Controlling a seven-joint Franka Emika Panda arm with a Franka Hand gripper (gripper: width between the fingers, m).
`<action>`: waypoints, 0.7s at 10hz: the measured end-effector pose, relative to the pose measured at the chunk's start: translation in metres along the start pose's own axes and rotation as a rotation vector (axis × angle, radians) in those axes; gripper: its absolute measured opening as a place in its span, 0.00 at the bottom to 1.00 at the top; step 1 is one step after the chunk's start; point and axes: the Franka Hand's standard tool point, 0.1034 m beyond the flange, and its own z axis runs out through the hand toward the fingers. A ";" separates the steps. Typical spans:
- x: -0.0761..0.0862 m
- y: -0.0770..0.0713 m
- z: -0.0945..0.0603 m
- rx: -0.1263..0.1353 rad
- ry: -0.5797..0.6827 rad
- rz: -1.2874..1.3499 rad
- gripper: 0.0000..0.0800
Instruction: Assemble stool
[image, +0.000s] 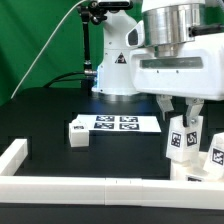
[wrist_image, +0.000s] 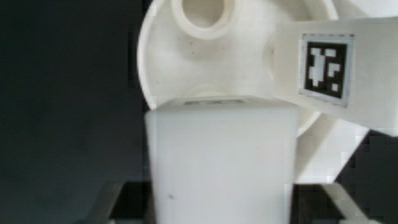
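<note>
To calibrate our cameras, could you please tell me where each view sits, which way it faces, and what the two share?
Exterior view: off the arm, low behind the long white border rail, facing across the black table to the robot's white base; the gripper looms near, on the exterior view's right.
Wrist view: on the wrist, looking along the gripper at the white plastic stool leg; dark fingers seem to flank it.
Shared: that leg, apparently gripped.
</note>
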 end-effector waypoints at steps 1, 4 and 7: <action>0.000 -0.001 0.000 0.018 0.002 0.093 0.42; 0.000 -0.001 0.000 0.027 -0.002 0.278 0.42; 0.000 -0.001 0.000 0.027 -0.004 0.470 0.42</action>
